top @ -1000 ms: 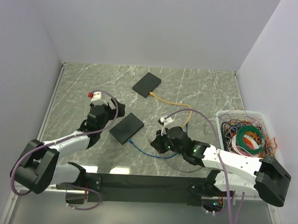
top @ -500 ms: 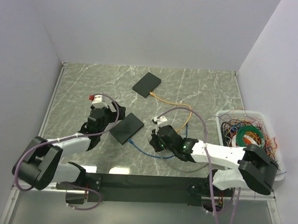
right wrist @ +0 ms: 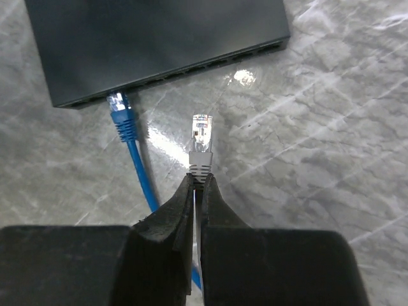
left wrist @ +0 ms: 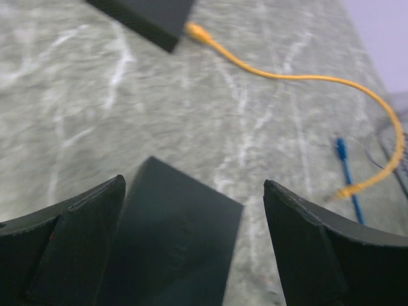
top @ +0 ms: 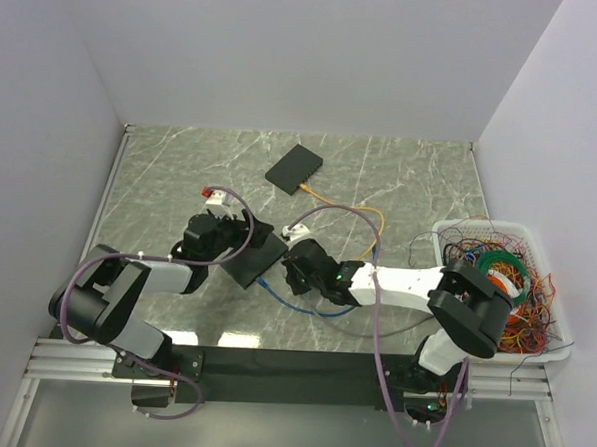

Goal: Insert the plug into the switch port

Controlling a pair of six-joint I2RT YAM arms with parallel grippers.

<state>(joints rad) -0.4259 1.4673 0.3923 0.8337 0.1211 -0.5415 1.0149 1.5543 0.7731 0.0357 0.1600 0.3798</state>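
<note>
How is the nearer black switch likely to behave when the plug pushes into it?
It probably slides: the switch looks thin and light on a glossy table. The open left gripper hovering above it may brace it. Lying flat, it should hardly tip.

The marbled table (top: 411,179) carries a black switch (top: 263,256) near its middle with a blue cable (right wrist: 141,171) at its near edge, a second switch (top: 294,168) farther back trailing an orange cable (left wrist: 299,77) rightward, and a white basket (top: 479,225) of wires at the right.
</note>
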